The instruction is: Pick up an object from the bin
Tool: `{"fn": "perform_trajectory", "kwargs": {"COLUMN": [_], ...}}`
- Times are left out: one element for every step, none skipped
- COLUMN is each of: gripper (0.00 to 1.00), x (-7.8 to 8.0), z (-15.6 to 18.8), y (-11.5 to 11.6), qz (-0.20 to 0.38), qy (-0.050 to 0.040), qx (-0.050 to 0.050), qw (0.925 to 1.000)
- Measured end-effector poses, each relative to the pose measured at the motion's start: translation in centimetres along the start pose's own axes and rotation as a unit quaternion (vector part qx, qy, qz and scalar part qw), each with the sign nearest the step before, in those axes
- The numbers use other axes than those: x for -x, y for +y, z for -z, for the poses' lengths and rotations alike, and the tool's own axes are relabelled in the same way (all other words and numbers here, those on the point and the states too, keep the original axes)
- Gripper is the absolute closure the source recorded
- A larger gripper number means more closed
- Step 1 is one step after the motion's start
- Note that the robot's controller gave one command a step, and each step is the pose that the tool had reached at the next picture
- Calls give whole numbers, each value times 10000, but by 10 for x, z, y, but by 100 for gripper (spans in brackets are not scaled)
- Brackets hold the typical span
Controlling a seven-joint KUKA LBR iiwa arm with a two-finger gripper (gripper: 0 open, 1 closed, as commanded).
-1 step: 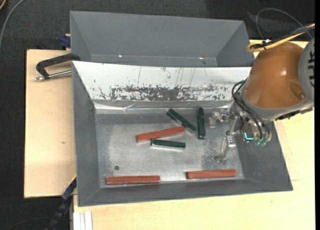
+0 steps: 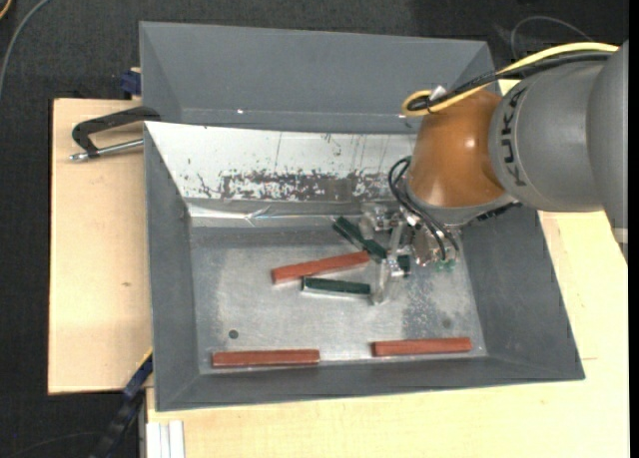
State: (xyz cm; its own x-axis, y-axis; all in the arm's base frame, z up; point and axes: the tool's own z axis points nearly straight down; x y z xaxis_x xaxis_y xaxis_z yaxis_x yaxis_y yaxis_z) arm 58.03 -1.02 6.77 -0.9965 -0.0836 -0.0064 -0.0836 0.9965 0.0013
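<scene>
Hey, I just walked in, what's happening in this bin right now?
A robot arm reaches into the grey bin from the right. Its gripper is down at a small cluster in the middle: a slanted reddish-brown stick, a dark green stick just in front of it, and a second green stick behind. Whether it has hold of any of them is unclear. A left stick and a right stick, both reddish-brown, lie apart by the near wall.
</scene>
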Motion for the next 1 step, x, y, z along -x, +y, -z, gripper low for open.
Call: {"fn": "perform_trajectory", "kwargs": {"gripper": [0], "x": [1], "z": [4], "y": [67], "qz": [2002], "qy": [-7], "qx": [9], "qw": [9798]}}
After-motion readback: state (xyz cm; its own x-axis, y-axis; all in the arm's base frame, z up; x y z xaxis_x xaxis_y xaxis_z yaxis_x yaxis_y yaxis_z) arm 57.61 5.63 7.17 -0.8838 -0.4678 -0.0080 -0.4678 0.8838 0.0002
